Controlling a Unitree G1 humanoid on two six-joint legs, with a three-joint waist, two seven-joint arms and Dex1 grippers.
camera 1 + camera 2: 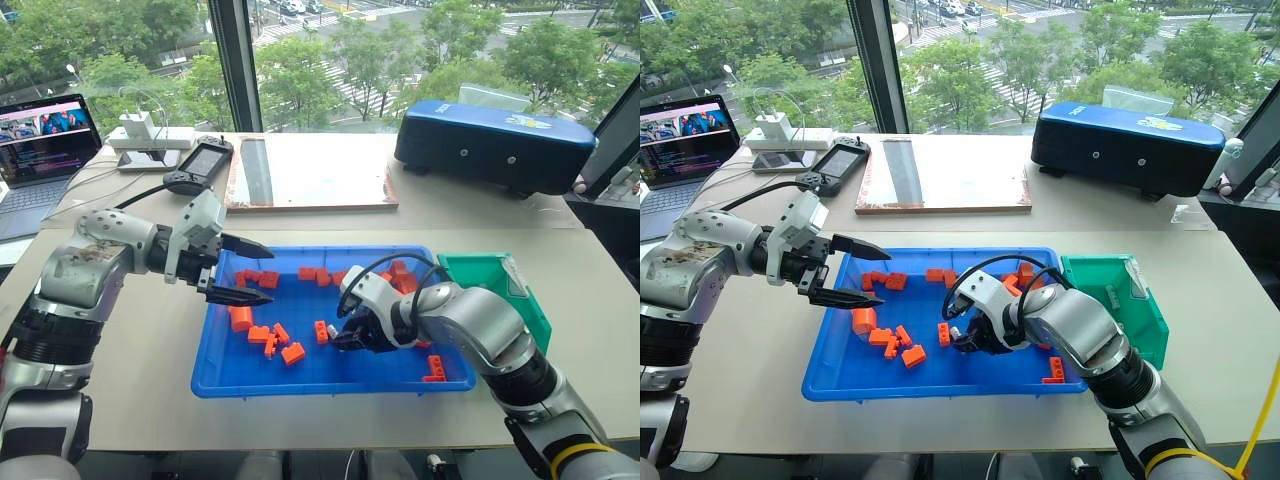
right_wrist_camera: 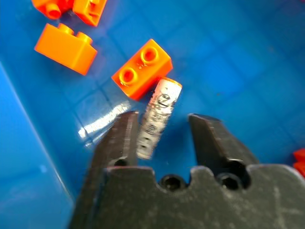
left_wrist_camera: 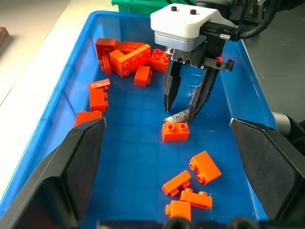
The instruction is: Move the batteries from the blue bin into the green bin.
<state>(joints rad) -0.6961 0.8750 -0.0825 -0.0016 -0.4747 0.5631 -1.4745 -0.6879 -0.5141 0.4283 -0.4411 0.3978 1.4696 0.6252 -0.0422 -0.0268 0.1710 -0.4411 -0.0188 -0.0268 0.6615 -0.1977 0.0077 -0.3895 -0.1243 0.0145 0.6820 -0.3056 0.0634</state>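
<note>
The wide, shallow bright-blue plastic bin (image 1: 215, 375) sits at the middle of the pale table (image 1: 140, 370), with the small deep green plastic bin (image 1: 478, 272) touching its rim at about three o'clock. Scattered orange toy bricks (image 1: 262, 338) cover the blue floor, thickest toward eleven and one o'clock. The right gripper (image 3: 185, 106) reaches down into the tray near its centre, its two black fingers straddling a small silver-grey cylindrical battery (image 2: 157, 118) that lies flat on the floor; one finger (image 2: 120, 138) touches the battery's side while the other stands a little apart, so the jaws are part-closed around it and the battery is not yet clamped or lifted. The battery's far end rests against a two-stud orange brick (image 2: 141, 68). The left gripper (image 1: 240, 270) hangs over the tray's nine o'clock rim, its black fingers spread wide and holding nothing. Beyond the tray, at twelve o'clock, lies a flat wooden board (image 1: 310, 172), with a dark-blue rounded case (image 1: 490, 145) toward two o'clock.
</note>
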